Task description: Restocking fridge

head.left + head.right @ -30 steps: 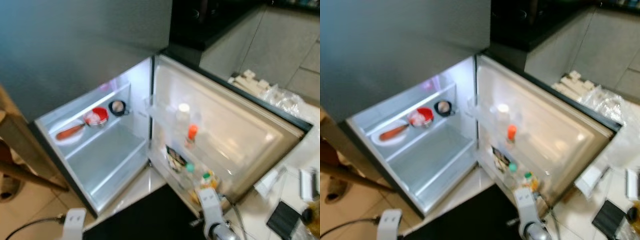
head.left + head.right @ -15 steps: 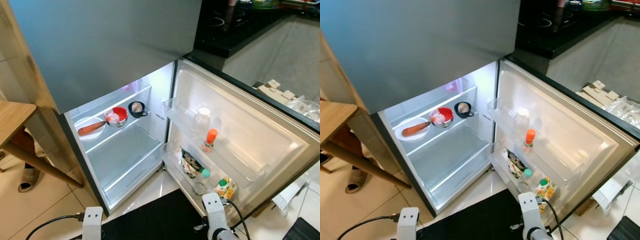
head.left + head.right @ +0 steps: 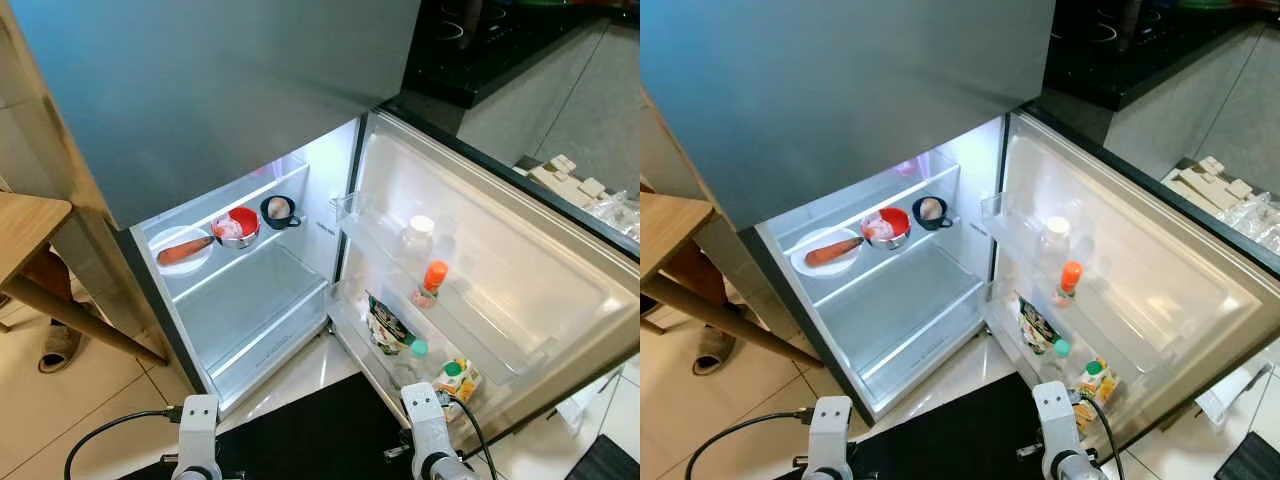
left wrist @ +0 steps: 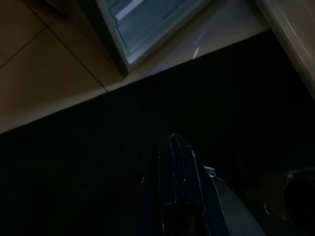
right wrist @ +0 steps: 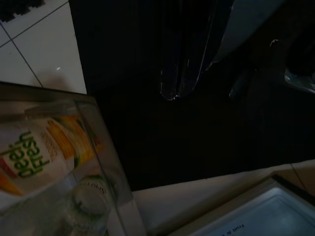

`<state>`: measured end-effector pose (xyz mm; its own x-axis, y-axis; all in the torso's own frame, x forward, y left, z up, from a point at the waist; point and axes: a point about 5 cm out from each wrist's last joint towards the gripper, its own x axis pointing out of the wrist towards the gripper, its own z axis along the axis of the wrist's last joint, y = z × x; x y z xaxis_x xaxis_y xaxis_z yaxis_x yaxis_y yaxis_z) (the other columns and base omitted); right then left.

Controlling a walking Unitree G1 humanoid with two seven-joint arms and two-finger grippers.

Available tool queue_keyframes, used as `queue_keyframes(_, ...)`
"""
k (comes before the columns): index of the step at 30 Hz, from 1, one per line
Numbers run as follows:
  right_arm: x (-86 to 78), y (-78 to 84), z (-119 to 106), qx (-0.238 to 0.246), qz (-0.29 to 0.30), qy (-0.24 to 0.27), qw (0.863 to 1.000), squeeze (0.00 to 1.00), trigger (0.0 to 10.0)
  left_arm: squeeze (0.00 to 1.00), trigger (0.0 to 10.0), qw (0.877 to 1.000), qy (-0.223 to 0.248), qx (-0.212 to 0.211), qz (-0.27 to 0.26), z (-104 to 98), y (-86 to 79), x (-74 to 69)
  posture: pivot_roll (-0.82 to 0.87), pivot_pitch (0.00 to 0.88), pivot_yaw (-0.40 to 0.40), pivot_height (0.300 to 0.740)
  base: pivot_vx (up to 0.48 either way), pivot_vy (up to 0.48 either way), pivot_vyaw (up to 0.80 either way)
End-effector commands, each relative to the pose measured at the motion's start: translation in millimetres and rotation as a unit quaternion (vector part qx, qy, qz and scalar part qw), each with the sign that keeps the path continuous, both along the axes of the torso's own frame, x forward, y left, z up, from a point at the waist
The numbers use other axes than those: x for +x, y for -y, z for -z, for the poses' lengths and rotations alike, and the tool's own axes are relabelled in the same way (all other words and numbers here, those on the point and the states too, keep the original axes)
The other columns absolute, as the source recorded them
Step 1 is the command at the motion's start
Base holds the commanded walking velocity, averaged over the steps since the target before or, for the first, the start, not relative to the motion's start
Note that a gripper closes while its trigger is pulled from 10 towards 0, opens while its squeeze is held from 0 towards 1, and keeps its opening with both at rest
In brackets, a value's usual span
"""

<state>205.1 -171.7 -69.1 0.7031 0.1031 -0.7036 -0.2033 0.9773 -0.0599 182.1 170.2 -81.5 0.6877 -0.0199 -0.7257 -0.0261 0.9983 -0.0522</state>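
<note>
The view is shifting and steadying; the fridge (image 3: 250,300) itself is standing as before, door (image 3: 500,290) open, lower shelf bare. Your left hand (image 4: 177,162) and right hand (image 5: 184,73) are hanging narrow, carrying nothing. You're needing stock first; aim it toward the shelf's back edge.

Home kitchen: open fridge (image 3: 250,300), black cooktop (image 3: 480,40).
</note>
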Motion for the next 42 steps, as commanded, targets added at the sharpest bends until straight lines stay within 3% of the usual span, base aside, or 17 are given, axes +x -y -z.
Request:
queue_keyframes(1, -5.7, 0.6, 3.5, -0.001, 0.001, -0.013, 1.000, 0.00, 10.0, 0.00, 10.0, 1.000, -0.013, 0.009, -0.005, 3.6, -15.2, -11.5, -0.07, 0.092, -0.024, 0.740, -0.274, 0.000, 0.00)
queue_keyframes(9, -7.5, 0.7, 4.5, -0.003, -0.001, -0.016, 1.000, 0.00, 10.0, 0.00, 10.0, 0.999, -0.020, 0.017, -0.019, 3.4, -50.1, -27.3, -0.07, 0.095, -0.025, 0.740, -0.347, 0.000, 0.00)
queue_keyframes(14, -7.3, 0.9, 4.4, -0.003, -0.001, -0.016, 1.000, 0.00, 10.0, 0.00, 10.0, 0.999, -0.025, 0.016, -0.021, 4.8, -47.9, -29.1, -0.07, 0.095, -0.026, 0.740, -0.379, 0.000, 0.00)
queue_keyframes(20, -5.9, 0.1, 3.8, -0.003, -0.002, -0.014, 1.000, 0.00, 10.0, 0.00, 10.0, 0.999, -0.029, 0.009, -0.016, 9.7, -25.0, -30.8, -0.07, 0.096, -0.027, 0.740, -0.363, 0.000, 0.00)
queue_keyframes(26, -5.0, -0.6, 3.4, -0.002, -0.003, -0.013, 1.000, 0.00, 10.0, 0.00, 10.0, 0.999, -0.035, 0.007, -0.019, 12.0, -17.0, -33.2, -0.07, 0.097, -0.027, 0.740, 0.000, 0.000, 0.00)
queue_keyframes(38, -4.3, -0.9, 3.0, -0.003, -0.005, -0.013, 1.000, 0.00, 10.0, 0.00, 10.0, 0.999, -0.027, 0.011, -0.039, 6.4, -42.8, -29.3, -0.08, 0.101, -0.028, 0.740, 0.000, 0.000, 0.00)
queue_keyframes(42, -3.9, -0.6, 2.9, -0.004, -0.006, -0.013, 1.000, 0.00, 10.0, 0.00, 10.0, 0.999, -0.026, 0.010, -0.037, 5.8, -41.8, -26.9, -0.08, 0.100, -0.027, 0.740, 0.000, -0.382, 0.00)
